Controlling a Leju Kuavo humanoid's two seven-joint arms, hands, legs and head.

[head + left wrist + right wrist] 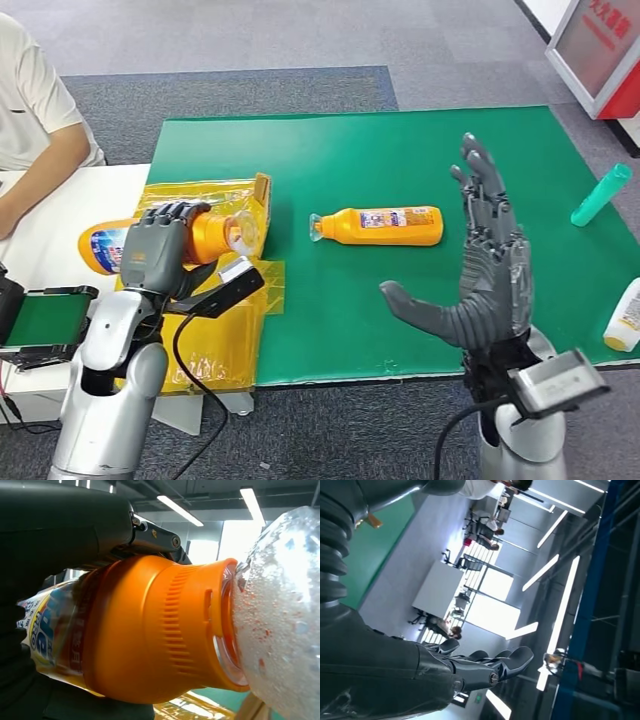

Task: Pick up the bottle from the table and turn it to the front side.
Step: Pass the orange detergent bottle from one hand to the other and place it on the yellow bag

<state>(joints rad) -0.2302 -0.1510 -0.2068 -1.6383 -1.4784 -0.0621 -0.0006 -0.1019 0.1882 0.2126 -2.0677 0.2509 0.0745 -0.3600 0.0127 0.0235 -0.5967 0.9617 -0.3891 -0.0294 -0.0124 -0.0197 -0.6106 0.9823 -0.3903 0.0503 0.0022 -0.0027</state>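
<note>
The left hand point(155, 250) is wrapped around an orange bottle point(113, 245), gripping it on its side above the left edge of the green table point(377, 150), over a crinkled sheet of yellow plastic film point(215, 345). The left wrist view brings the held bottle up close: a smooth orange plastic shoulder with fine ribbing point(177, 630) running down toward a clear, bubble-flecked cap point(279, 610), and a blue and yellow label point(41, 635) with large letters that are cut off and hard to read. The right hand point(483, 270) is raised near the table's front edge, holding nothing, palm upright with fingers spread and thumb out; the right wrist view shows its dark fingers point(508, 662) extended against ceiling lights. A second orange bottle point(381, 226) lies on its side near the middle of the table, label too small to read. A green bottle point(601, 194) lies near the right edge, and a white and yellow bottle point(625, 318) at the front right corner.
</note>
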